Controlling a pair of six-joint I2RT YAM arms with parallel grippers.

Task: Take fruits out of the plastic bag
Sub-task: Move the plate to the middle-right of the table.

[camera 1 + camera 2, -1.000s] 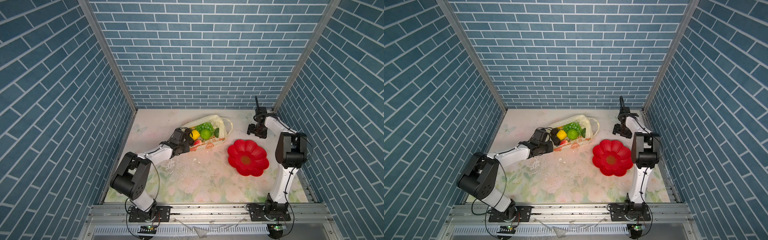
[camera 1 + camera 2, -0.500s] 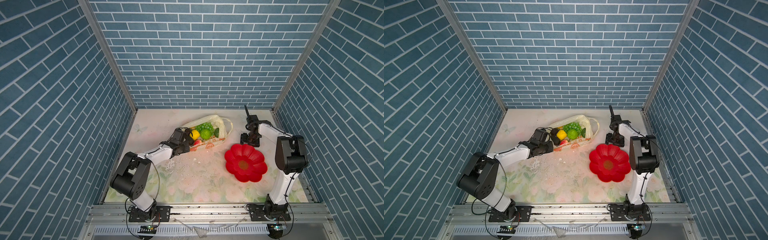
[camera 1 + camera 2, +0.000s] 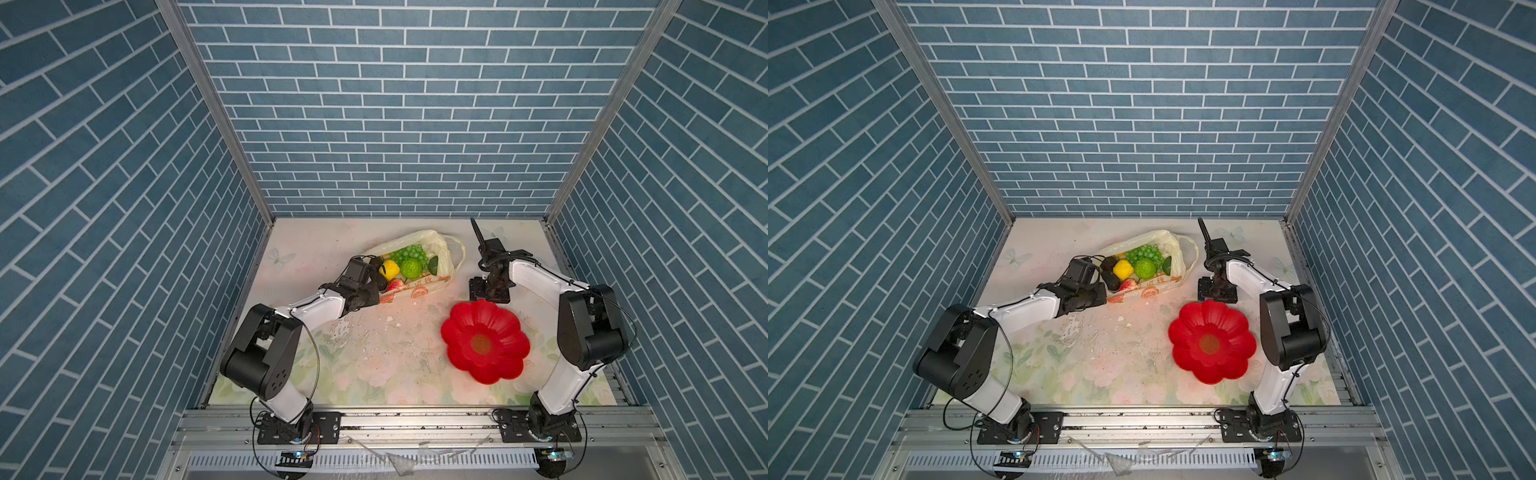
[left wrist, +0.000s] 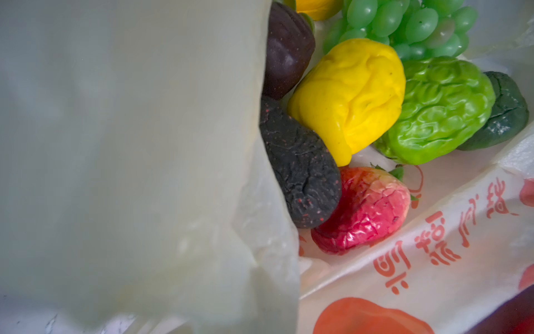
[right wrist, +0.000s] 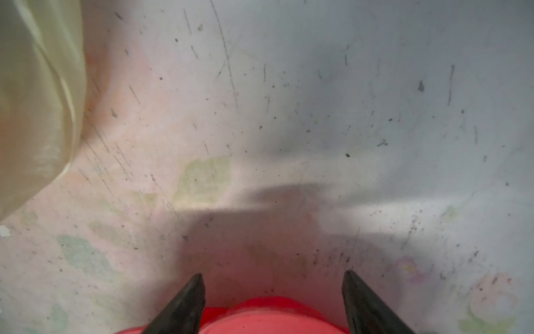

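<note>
The plastic bag (image 3: 432,242) (image 3: 1160,240) lies open at the back of the table with the fruits inside. In the left wrist view I see a yellow lemon (image 4: 346,98), a bumpy green fruit (image 4: 439,110), green grapes (image 4: 404,26), a red strawberry (image 4: 364,208) and dark brown pieces (image 4: 300,173). My left gripper (image 3: 376,286) is shut on the bag's left edge. The film (image 4: 130,144) hides its jaws. To the bag's right, my right gripper (image 5: 273,274) (image 3: 490,291) stands open and low over the table.
A red flower-shaped plate (image 3: 461,332) (image 3: 1190,332) sits front right of the bag. Its far rim (image 5: 260,318) lies between my right fingers. The floral table cover carries small white scraps. Brick walls close in on three sides.
My right gripper has moved left and toward the front. The red plate has shifted the same way with it. The left arm and the bag have stayed put.
</note>
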